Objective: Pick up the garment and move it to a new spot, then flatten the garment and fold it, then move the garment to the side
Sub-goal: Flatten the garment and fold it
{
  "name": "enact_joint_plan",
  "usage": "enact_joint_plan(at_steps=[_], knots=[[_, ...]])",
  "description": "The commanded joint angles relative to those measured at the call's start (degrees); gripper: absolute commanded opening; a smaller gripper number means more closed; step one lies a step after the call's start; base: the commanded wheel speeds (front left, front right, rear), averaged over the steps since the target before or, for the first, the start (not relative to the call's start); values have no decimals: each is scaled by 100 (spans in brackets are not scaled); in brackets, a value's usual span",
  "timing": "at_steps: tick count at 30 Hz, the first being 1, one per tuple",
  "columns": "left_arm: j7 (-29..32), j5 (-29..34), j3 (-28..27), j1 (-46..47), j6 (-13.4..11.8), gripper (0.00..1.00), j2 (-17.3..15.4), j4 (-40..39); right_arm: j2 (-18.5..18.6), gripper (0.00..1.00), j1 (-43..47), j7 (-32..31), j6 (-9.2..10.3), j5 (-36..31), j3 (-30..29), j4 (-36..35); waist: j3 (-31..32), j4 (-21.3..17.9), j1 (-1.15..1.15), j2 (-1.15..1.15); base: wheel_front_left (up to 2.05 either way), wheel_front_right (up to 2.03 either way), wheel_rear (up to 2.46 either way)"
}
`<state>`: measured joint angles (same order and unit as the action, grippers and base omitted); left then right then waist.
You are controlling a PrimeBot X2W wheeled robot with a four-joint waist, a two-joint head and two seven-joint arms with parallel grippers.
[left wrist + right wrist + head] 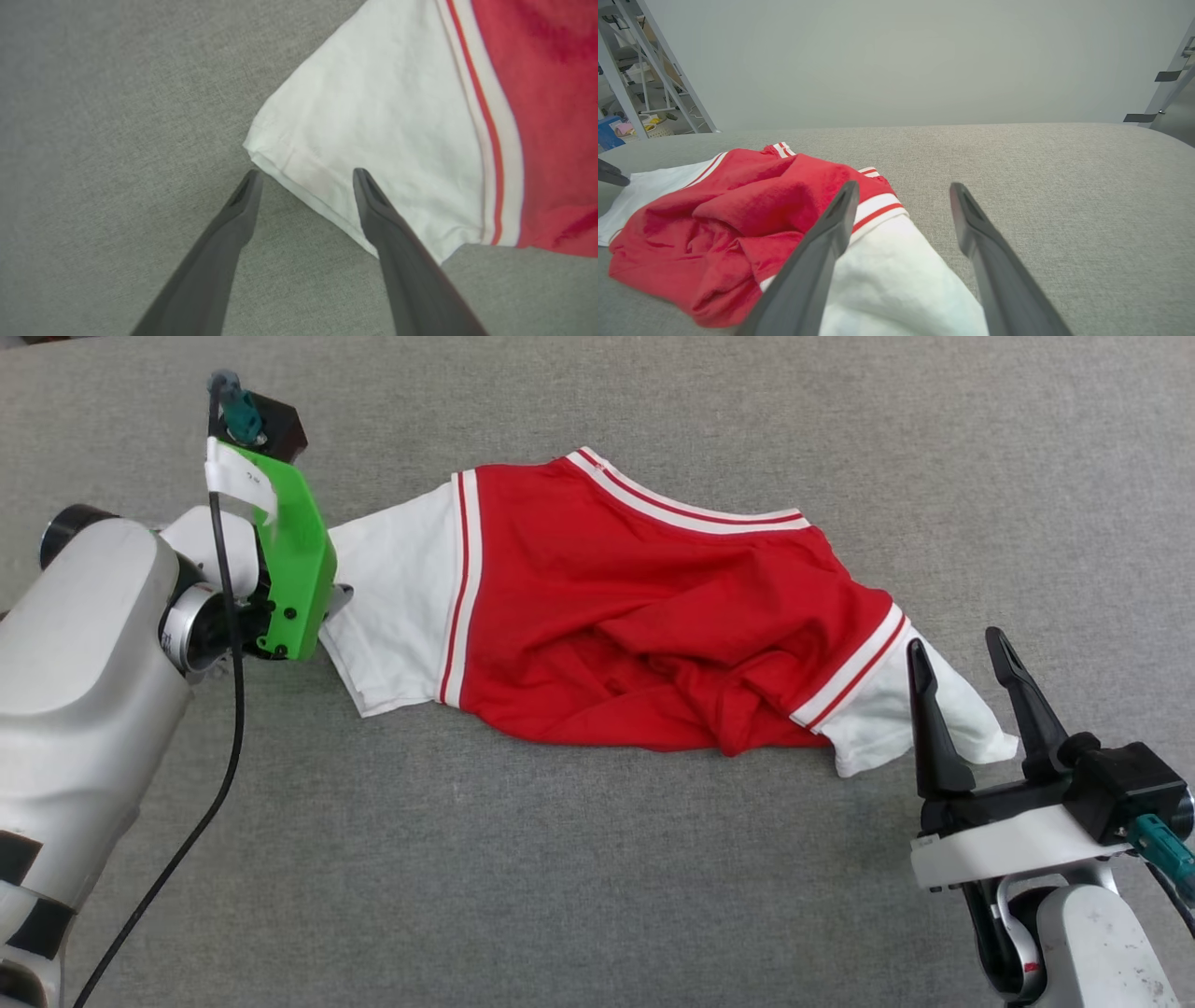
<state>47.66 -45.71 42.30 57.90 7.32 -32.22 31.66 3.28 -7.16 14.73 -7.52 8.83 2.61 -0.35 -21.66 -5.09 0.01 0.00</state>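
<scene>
1. While the shirt (635, 616) lies crumpled mid-frame, the left gripper (306, 175) spreads wide over the sleeve hem at frame left.
2. Right gripper (957, 644), equally wide, sits at the lower-right sleeve.
3. Gray tabletop (597, 877) surrounds every edge.

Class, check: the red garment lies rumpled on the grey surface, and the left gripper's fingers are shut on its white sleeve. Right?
Wrong: the left wrist view shows the left gripper with fingers open at the white sleeve of the garment, gripping nothing.
</scene>
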Motion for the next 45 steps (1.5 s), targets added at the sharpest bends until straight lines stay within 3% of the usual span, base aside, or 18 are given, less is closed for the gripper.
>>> enact_joint_plan(at_steps=[1,9,10,11,18,26,30,31,32,38,45], knots=[[49,-84,105,21,16,100,-41,41,15,100,-119,27,3,-14,11,-22,-132,-120,-1,0,0,0,0],[156,-264,949,-322,16,100,-99,330,7,100,-174,27,3,-30,7,-13,-189,-139,-1,0,0,0,0],[122,-269,1067,-341,16,35,-108,337,6,100,-167,27,3,-36,1,-13,-172,-126,-1,0,0,0,0],[95,-293,1150,-353,16,0,-112,339,5,100,-160,27,3,-40,-5,-10,-152,-112,-1,0,0,0,0],[-522,-548,1345,-145,16,0,-330,323,42,100,-55,27,3,-65,-63,3,167,81,-1,0,0,0,0],[-703,-807,1494,-314,16,0,-829,420,86,100,184,27,3,-93,-228,2,500,325,-1,0,0,0,0],[-986,-942,1450,-623,-9,0,-828,601,99,100,171,27,3,-97,-237,-6,509,333,-1,0,0,0,0],[-1127,-918,1454,-696,-27,37,-805,654,105,100,156,27,3,-103,-227,-9,513,322,-1,0,0,0,0],[-1310,-877,1444,-739,-51,100,-784,683,110,100,143,27,3,-107,-225,-12,522,313,-1,0,0,0,0],[-3008,-689,1153,-1008,-340,100,-547,768,236,100,126,27,3,-140,-364,-62,789,327,-1,0,0,0,0],[-5094,-500,619,-1402,-1027,100,-561,308,691,100,-136,27,3,-151,-653,-278,1173,470,-1,0,0,0,0]])
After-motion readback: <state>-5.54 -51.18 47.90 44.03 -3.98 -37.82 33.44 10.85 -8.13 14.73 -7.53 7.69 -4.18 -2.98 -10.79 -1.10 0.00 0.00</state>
